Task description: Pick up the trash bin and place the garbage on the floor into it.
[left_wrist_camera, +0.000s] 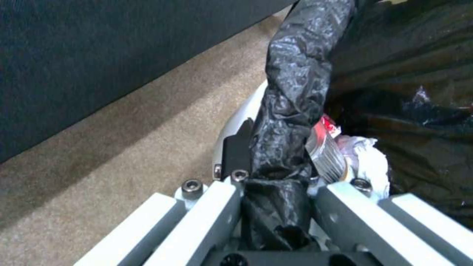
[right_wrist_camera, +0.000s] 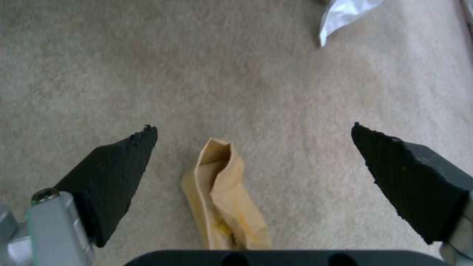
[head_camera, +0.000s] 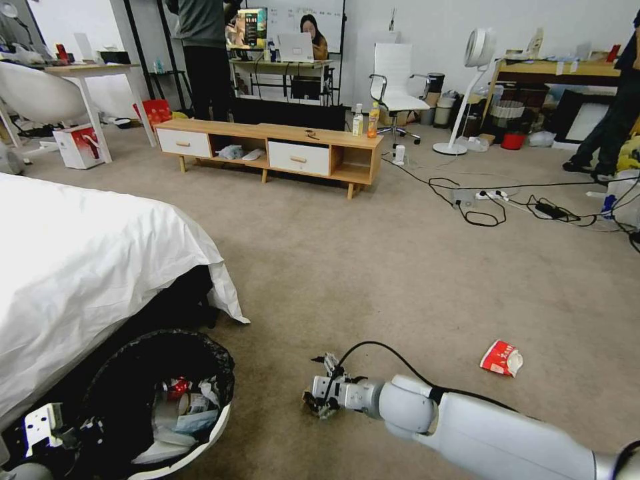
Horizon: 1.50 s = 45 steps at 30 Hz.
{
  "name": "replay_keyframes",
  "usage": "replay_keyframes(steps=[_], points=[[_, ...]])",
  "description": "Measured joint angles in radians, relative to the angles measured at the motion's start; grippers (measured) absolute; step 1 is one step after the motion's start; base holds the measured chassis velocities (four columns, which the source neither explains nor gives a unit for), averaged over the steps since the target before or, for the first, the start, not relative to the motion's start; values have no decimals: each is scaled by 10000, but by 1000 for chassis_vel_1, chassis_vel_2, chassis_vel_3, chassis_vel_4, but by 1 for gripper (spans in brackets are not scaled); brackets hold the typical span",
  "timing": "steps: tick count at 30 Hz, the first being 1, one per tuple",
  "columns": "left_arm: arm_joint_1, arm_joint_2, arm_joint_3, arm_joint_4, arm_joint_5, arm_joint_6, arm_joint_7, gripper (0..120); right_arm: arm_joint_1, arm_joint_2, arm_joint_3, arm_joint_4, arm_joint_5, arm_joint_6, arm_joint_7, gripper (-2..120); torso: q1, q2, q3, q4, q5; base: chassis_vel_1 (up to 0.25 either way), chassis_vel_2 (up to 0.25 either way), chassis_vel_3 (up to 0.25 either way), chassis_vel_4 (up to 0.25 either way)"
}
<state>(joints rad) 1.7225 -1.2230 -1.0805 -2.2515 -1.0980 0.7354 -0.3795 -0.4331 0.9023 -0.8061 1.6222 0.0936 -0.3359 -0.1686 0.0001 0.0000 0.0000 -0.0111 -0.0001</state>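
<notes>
Now two scraps lie loose: brown cardboard tray (right_wrist_camera: 224,199), red-and-white packet (head_camera: 501,358).

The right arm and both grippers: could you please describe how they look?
The right arm has a smooth white shell with a black cable looping to its metal gripper, which carries wedge-shaped black ribbed pads. The left gripper has pale grey bars with hex bolts.

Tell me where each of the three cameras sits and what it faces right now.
Head view: on the robot's head, looking down at carpet; right gripper low, trash bin by the bed.
Left wrist view: on the left wrist; left gripper clamps the bin's bagged rim.
Right wrist view: on the right wrist, facing the floor; open fingers straddle brown cardboard.
Shared: the bin, head and left wrist.
</notes>
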Motion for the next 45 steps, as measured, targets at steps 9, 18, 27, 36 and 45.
replay_keyframes(steps=[9, 18, 27, 36, 45], points=[[-93, 40, 102, 137, 2, 0, 0, 1, -417, -12, 201, -492, -163, 218, 11, 100, 0, 0, 0, -1, 1, 0, 0, 0, 0], [-68, -20, 144, 139, 48, 0, 0, 1, -818, -67, 537, -1446, -240, 680, 128, 100, 0, 0, 0, -1, 1, 0, 0, 0, 0], [4, -154, 164, 79, 151, 0, 0, 1, -908, 56, 592, -2291, -97, 1693, -28, 100, 0, 0, 0, -1, 1, 0, 0, 0, 0], [1, -299, 181, 24, 243, 0, -16, 1, -816, 275, 526, -3042, 47, 2725, -259, 100, 0, 0, 0, 0, 0, 0, 0, 0, 0], [5, -354, 177, 67, 300, 0, -24, 1, -842, 556, 501, -3922, 33, 3597, -424, 100, 0, 0, 0, -1, 0, 0, 0, 0, 0]])
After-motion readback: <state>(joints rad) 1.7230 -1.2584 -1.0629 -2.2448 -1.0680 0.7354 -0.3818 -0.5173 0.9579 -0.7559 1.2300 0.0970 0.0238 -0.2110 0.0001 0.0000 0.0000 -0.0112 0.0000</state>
